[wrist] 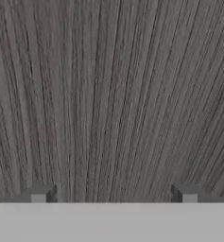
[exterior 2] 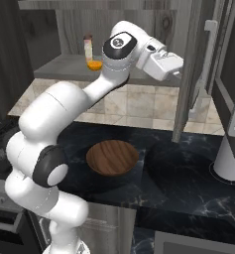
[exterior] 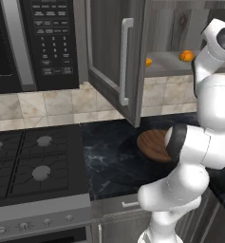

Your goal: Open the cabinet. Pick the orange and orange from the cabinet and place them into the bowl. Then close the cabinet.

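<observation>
Facing bare cabinet wood [wrist: 111, 94] with fingers [wrist: 38, 194] wide; each orange [exterior: 186, 55] looks light, firm, rollable — grip across its middle.

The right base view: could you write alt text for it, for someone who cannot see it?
A white robot arm reaches up into an open dark grey wall cabinet, where an orange sits on the shelf beside a slim bottle. Below, an empty wooden bowl rests on a dark marbled counter.

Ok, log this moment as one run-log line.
cabinet: doors open | oranges: two on the shelf | bowl: empty, on counter | gripper: open, holding nothing, facing wood-grain panel
</observation>
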Robot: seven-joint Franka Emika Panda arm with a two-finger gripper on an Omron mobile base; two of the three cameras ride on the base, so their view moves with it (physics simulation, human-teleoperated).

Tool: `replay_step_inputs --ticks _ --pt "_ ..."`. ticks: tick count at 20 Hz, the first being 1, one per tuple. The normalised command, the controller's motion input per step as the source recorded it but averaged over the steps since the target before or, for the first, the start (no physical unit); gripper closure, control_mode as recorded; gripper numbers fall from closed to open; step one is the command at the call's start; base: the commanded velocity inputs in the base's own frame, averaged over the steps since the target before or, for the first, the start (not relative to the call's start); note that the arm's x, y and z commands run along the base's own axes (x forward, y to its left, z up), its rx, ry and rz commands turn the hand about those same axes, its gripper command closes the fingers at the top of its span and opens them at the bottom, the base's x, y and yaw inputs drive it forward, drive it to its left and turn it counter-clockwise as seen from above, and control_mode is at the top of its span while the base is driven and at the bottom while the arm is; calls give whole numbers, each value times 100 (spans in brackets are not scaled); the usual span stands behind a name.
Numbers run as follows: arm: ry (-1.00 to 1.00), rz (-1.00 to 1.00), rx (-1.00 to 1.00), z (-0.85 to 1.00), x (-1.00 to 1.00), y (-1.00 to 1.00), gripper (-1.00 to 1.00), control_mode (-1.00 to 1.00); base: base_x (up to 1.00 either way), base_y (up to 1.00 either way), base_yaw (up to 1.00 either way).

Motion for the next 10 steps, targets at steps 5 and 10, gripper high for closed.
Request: replay_step_inputs --ticks 5,10 --pt "-9 9 -1 -17 -70 13 -100 -100 0 0 0" --pt "-4 29 -8 -6 -73 87 -100 -100 0 0 0"
